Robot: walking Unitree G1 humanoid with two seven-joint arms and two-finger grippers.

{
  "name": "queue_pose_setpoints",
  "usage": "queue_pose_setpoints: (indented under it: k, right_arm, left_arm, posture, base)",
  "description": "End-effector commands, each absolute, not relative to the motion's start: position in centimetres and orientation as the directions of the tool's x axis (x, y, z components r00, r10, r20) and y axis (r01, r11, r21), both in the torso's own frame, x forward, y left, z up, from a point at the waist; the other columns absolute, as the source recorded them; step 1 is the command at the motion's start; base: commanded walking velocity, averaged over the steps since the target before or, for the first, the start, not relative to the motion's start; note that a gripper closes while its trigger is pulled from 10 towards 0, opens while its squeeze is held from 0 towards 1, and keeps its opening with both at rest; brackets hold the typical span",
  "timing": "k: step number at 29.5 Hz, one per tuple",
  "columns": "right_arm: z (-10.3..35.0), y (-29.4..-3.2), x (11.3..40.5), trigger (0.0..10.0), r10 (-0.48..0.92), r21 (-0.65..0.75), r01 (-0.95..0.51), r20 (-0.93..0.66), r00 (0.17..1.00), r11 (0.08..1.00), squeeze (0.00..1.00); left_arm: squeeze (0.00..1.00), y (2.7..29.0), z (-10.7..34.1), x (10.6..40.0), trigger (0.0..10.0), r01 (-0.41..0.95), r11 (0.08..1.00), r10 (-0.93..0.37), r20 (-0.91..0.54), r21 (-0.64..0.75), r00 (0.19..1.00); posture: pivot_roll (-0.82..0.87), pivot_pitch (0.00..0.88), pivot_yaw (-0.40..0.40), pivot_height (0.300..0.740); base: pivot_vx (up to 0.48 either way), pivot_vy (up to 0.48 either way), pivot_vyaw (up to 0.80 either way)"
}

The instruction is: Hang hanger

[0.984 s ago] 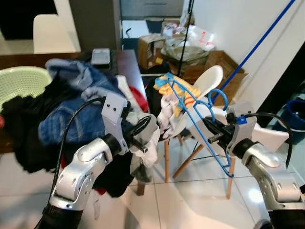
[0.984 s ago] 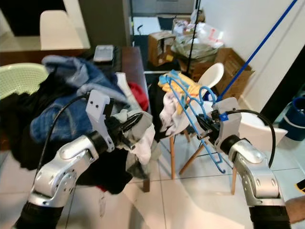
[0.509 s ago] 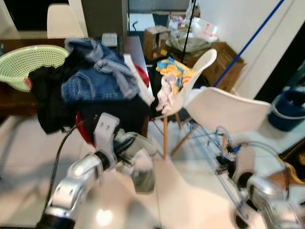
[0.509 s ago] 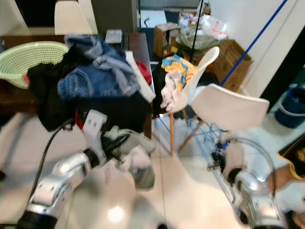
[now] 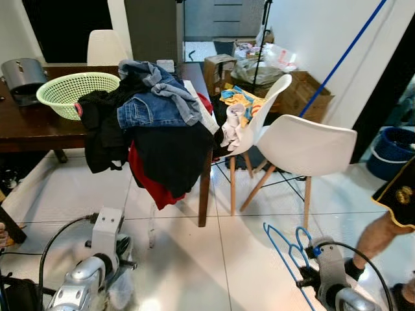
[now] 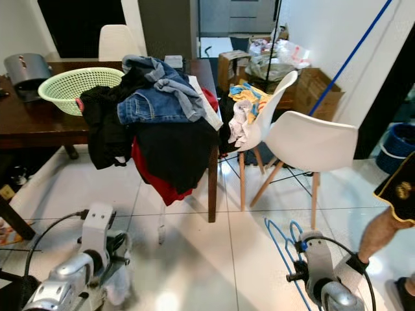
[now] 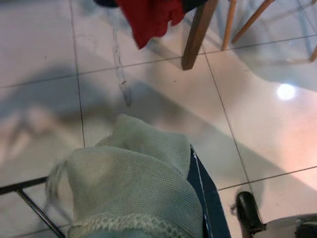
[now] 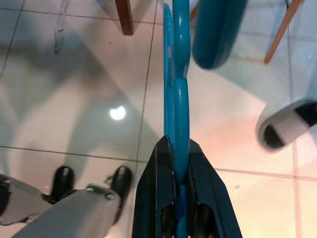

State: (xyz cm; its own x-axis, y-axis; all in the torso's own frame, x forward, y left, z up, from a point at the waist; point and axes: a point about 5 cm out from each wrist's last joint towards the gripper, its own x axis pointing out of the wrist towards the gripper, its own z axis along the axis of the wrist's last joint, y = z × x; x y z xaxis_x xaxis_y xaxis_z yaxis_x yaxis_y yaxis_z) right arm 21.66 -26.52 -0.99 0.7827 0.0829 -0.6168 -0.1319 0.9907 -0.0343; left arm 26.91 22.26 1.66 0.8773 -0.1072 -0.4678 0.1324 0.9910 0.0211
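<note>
A blue plastic hanger hangs low over the floor tiles at the bottom right. My right gripper is shut on its thin frame, and the hanger's hook curves past the fingers. At the bottom left, my left gripper is lowered beside my body with a pale grey-green knit garment bunched over it. The cloth hides one of its fingertips in the left wrist view and droops below the hand.
A dark wooden table carries a green basket and a heap of clothes spilling over its end. Two white chairs stand right of it. A person's leg is at the far right, beyond it a blue bucket.
Both arms have dropped from chest height to low at my sides, still holding the hanger and the garment. The camera view has pulled back and now takes in more of the table.
</note>
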Motion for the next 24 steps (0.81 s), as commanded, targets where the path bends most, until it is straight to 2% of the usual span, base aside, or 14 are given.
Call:
queue_pose_setpoints:
  k: [1,4,9,12,18,24]
  right_arm:
    - [-1.4,-26.7,21.2,10.0,0.075,-0.012,-0.104,-0.608,0.791,0.994,0.0]
    - [-2.0,-26.5,20.7,10.0,0.09,0.114,-0.029,-0.58,0.81,0.993,0.0]
    - [-1.8,-27.2,20.7,10.0,0.068,0.181,0.036,-0.537,0.841,0.983,0.0]
    - [-1.8,-27.3,20.7,10.0,0.067,0.192,0.043,-0.535,0.842,0.981,0.0]
    - [-2.0,-27.5,21.2,10.0,0.075,0.198,0.041,-0.541,0.838,0.979,0.0]
    - [-1.9,-27.9,22.5,10.0,0.052,0.195,0.071,-0.563,0.825,0.978,0.0]
  left_arm:
    - [0.0,22.7,0.9,26.5,10.0,0.103,0.994,-0.075,-0.479,0.031,0.875]
    - [0.0,23.3,0.8,26.5,10.0,0.011,1.0,-0.018,-0.437,-0.018,0.899]
    - [0.0,23.6,0.5,26.6,10.0,-0.022,0.999,0.006,-0.443,-0.03,0.897]
    - [0.0,23.5,0.4,26.6,10.0,-0.025,0.999,0.002,-0.444,-0.046,0.896]
    - [0.0,22.9,-0.3,26.4,10.0,-0.061,0.974,-0.042,-0.44,-0.218,0.897]
    - [0.0,22.0,0.0,27.6,10.0,-0.032,0.98,-0.058,-0.43,-0.198,0.901]
  posture:
    - [0.04,0.096,-0.022,0.74]
    - [0.04,0.097,-0.022,0.74]
    - [0.04,0.095,-0.021,0.74]
    - [0.04,0.094,-0.023,0.74]
    - [0.04,0.074,-0.025,0.74]
    - [0.05,0.035,-0.031,0.74]
  base:
    - [0.0,0.0,0.0]
    - [0.0,0.0,0.0]
    - [0.0,0.0,0.0]
    - [0.0,0.0,0.0]
    - [0.0,0.0,0.0]
    - [0.0,0.0,0.0]
